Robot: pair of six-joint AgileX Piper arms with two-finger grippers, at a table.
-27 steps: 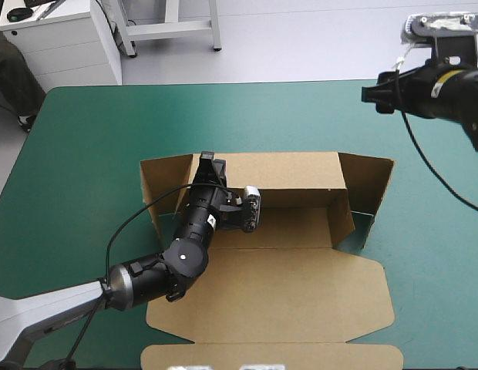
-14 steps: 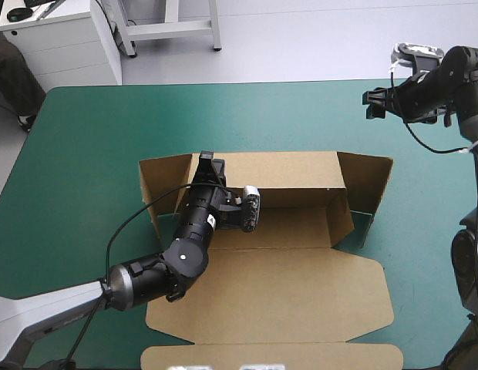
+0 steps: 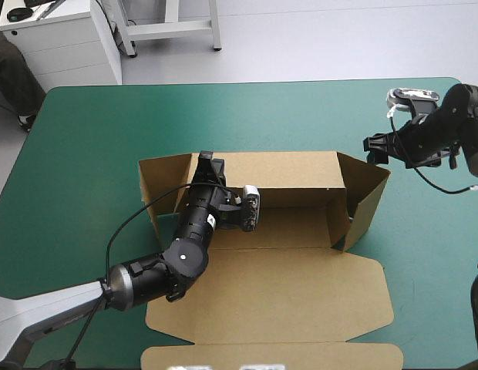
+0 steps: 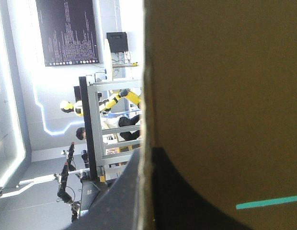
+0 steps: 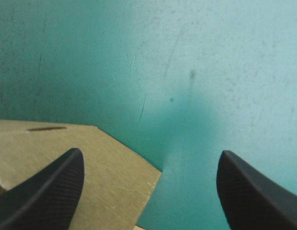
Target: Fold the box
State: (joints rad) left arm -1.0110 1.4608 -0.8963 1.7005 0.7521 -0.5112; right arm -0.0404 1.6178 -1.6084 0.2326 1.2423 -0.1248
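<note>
1. The box (image 3: 285,297) is laid in the middle of the surface (image 3: 85,154), its lid flat toward the near edge.
2. The left gripper (image 3: 207,163) is stretched across the tray floor, its fingers (image 4: 122,201) pinched on the raised back wall.
3. The right gripper (image 3: 371,145) is held at the right flap's far corner, fingers (image 5: 52,191) spread.

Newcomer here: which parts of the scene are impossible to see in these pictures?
High view: how the left end effector grips, hidden by its own arm and the box wall.
Left wrist view: most of the box; the board pinched close up blocks it.
Right wrist view: beyond the open right end effector, one box corner; the rest is cut off.
High view: the box's right inside corner, behind its raised end.
</note>
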